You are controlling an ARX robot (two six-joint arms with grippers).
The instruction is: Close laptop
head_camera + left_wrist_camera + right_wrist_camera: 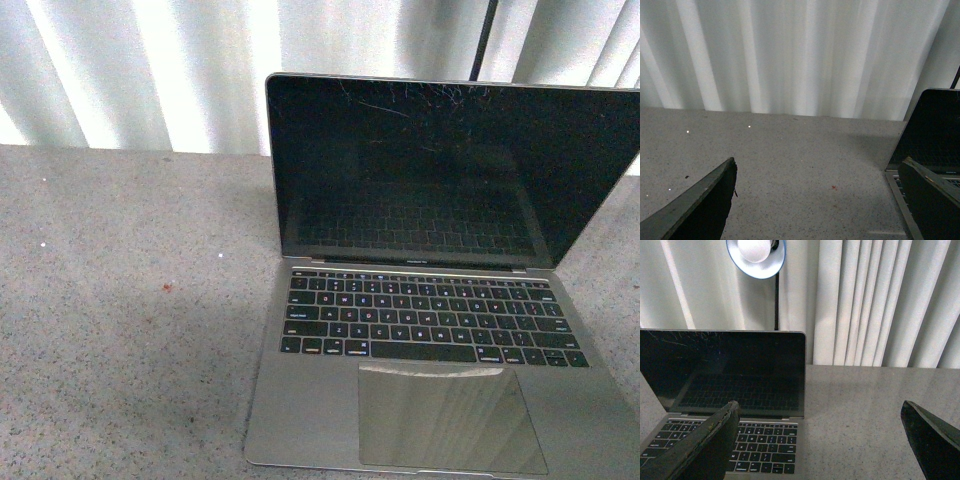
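Front view first: the laptop [430, 330] sits open on the grey speckled table [130, 300]. Its dark, scratched screen [440, 170] stands nearly upright, leaning back a little. The hinge line runs side to side across the robot's front. No arm shows here at all.

Over to the left wrist view: the left gripper [818, 162] is spread wide, dark fingers [705, 200] far apart with nothing between them. It looks out over bare table beside the laptop's left edge. Only that edge and a sliver of screen show, off to one side of the jaws.

Now the right wrist view: the right gripper [820, 403] is also splayed open and empty. It faces the screen from the keyboard side, near the laptop's right-hand corner, and one finger [700, 445] overlaps the keys in the picture. A lamp [756, 255] hangs behind the laptop.

My read: the right arm is nearer. It would have to get over the lid's top edge and behind it, then push toward the keyboard.
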